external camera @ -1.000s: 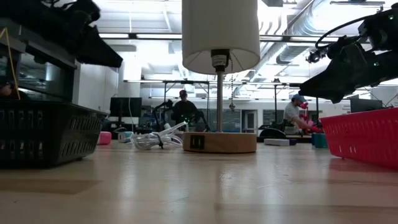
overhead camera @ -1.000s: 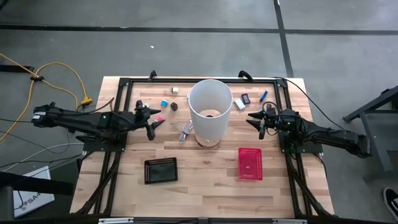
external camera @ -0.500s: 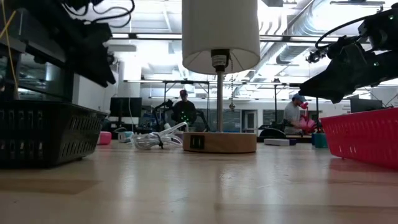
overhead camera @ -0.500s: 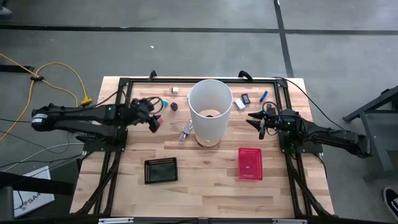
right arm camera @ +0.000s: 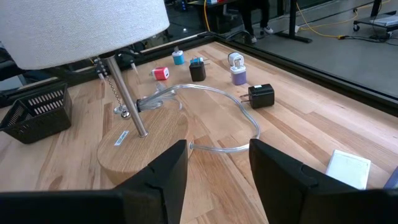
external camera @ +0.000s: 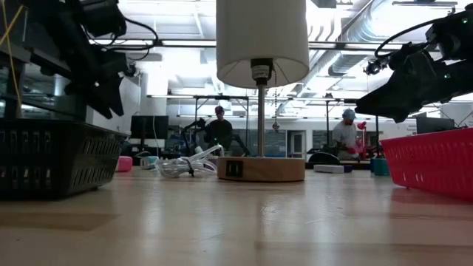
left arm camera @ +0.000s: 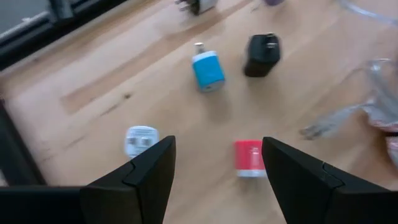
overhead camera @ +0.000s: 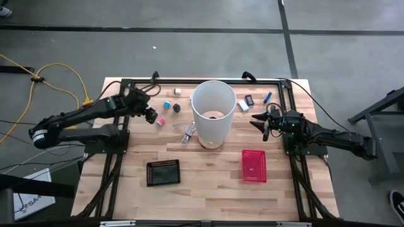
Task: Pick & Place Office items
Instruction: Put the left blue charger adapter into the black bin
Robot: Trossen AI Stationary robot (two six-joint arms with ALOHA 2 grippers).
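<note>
Small office items lie on the table's far left: a red-pink charger cube [left arm camera: 249, 157], a blue one [left arm camera: 207, 70], a black one [left arm camera: 262, 53] and a white one [left arm camera: 141, 139]. My left gripper [overhead camera: 151, 116] hangs open above them, tipped down; in the left wrist view the red-pink cube shows between its fingertips [left arm camera: 217, 142], close to one finger, untouched. At the far right lie a white block [overhead camera: 243, 105], a black piece [overhead camera: 250, 99] and a blue stick [overhead camera: 267, 97]. My right gripper [overhead camera: 257, 120] waits open right of the lamp, holding nothing.
A lamp with a tall white shade [overhead camera: 212, 110] stands mid-table on a round wooden base [right arm camera: 143, 146], its clear cable [right arm camera: 217, 102] looping beside it. A black tray [overhead camera: 163, 172] lies near left, a red mesh basket [overhead camera: 254, 165] near right. People show in the room behind.
My left gripper has swung toward the table's far edge and tipped from pointing at the lamp to pointing down over the small pieces on the far left. Its fingers have stayed open. The right arm has kept still.
</note>
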